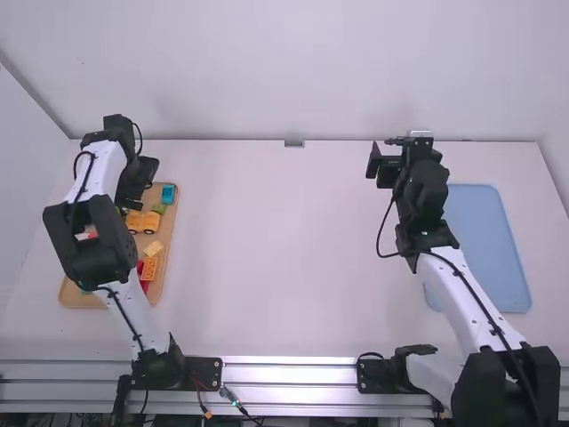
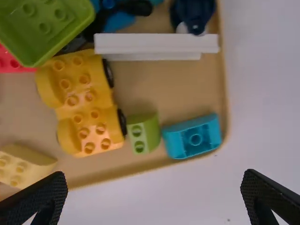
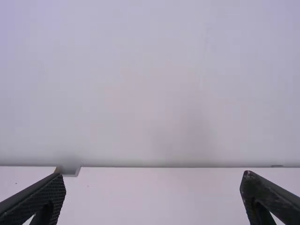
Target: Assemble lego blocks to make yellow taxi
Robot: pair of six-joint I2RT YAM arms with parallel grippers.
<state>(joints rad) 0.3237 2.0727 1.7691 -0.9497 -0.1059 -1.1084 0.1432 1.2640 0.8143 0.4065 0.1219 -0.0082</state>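
Left jaws (image 1: 131, 197) gape near the yellow wheeled piece (image 2: 70, 101).

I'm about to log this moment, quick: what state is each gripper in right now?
Left gripper: jaws wide open, nothing between them.
Right gripper: jaws wide open, also holding nothing.

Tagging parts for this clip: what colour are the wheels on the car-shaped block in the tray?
Black; the wheels show best in the left wrist view.
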